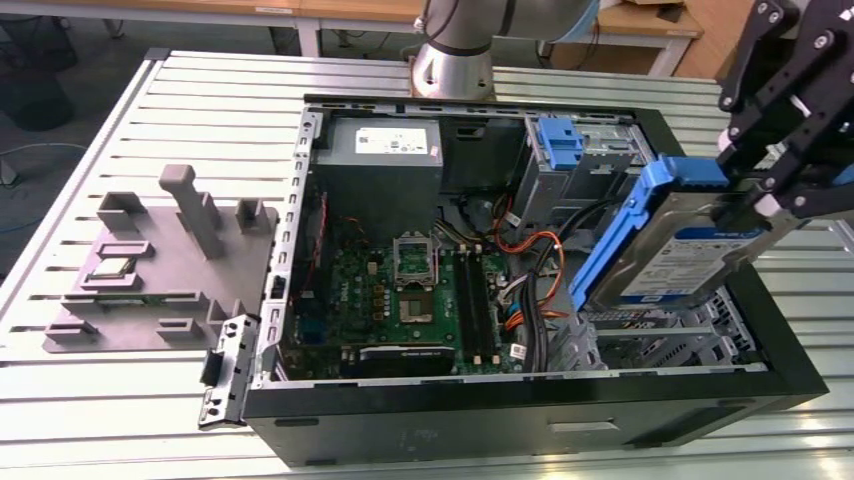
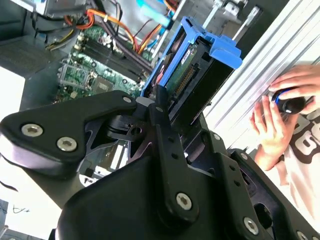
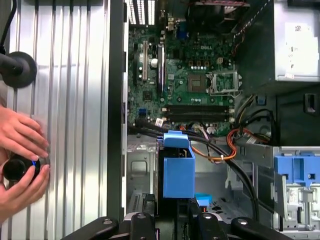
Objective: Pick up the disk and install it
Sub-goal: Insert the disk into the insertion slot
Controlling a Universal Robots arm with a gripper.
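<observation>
The black end effector (image 1: 761,200) is clamped on the flat silver disk with blue side rails (image 1: 674,250). It holds the disk tilted in the air over the open black computer case (image 1: 534,412) on the metal table (image 1: 80,400). Picking up is done, but the disk is not yet in its slot

A robotics lab or workshop: a slotted aluminium bench (image 1: 107,420) carries an opened computer case (image 1: 534,425) and a grey moulded fixture (image 1: 147,300). A robot arm's base (image 1: 451,65) stands on it, wooden desks (image 1: 267,8) stand behind, and a person's hand (image 3: 20,135) grips a small black controller (image 3: 15,170).
</observation>
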